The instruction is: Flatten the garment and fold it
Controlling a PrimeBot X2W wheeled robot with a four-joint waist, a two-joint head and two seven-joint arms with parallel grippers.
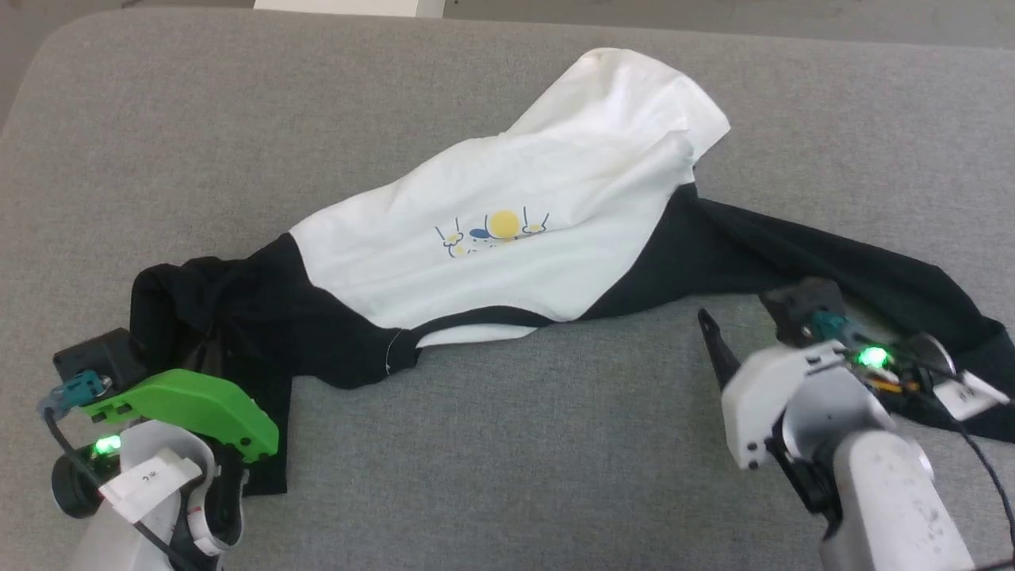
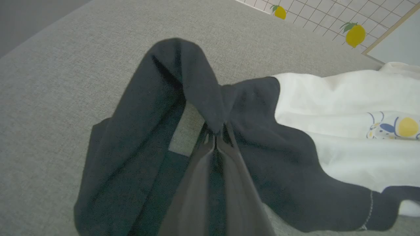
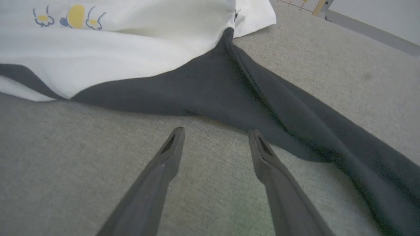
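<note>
Garment [image 1: 507, 206], a white soft cotton T-shirt with black sleeves and a small yellow-and-blue print, lies crumpled on grey woven upholstery [image 1: 515, 444]. Left gripper [image 2: 215, 136] clenched on a raised fold of one black sleeve [image 2: 197, 75]. Right gripper [image 3: 216, 133] released, fingers spread above the upholstery; other sleeve [image 3: 262, 108] just beyond its fingertips.

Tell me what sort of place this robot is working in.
Likely a home-style room or a mock-up of one, not a factory. A black-sleeved white T-shirt lies on a grey upholstered cushion with a rounded corner, like a sofa seat, and a lemon-printed tiled surface lies beyond it.
</note>
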